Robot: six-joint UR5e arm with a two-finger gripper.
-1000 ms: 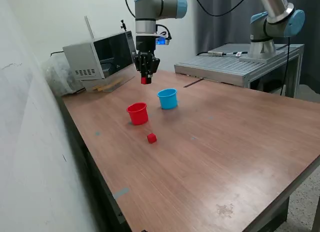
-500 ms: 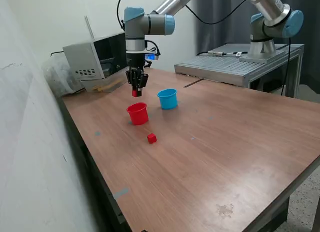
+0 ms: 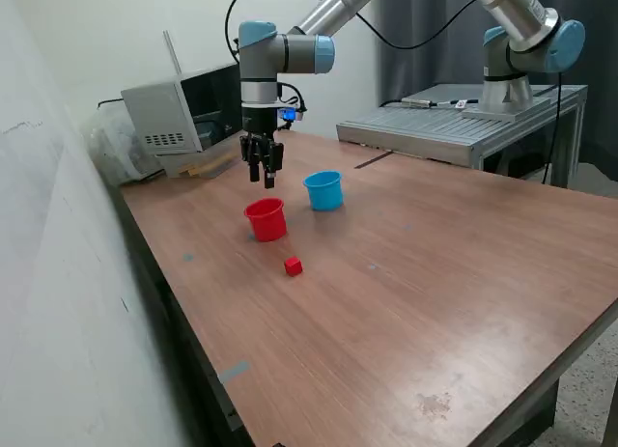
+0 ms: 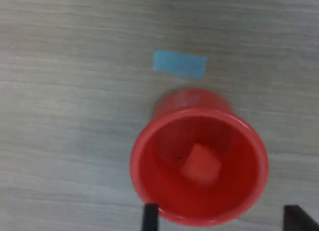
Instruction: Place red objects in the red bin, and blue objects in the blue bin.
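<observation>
The red bin (image 3: 266,218) stands on the wooden table, and my gripper (image 3: 266,173) hangs open just above it with nothing between its fingers. In the wrist view the red bin (image 4: 199,163) is seen from above with one red cube (image 4: 201,164) lying inside, and my gripper (image 4: 223,218) shows only its two dark fingertips (image 4: 149,217), spread wide at the bin's rim. A second red cube (image 3: 293,265) lies on the table in front of the red bin. The blue bin (image 3: 323,189) stands to the exterior view's right of the red bin. The blue objects are in view.
A grey box-shaped appliance (image 3: 188,114) sits at the table's back corner. A metal bench (image 3: 454,128) with my own arm's base stands behind the table. A strip of blue tape (image 4: 179,64) is stuck on the table beside the red bin.
My gripper moved toward the exterior view's left and down over the red bin with a red cube, then opened. The cube now lies inside the bin.
</observation>
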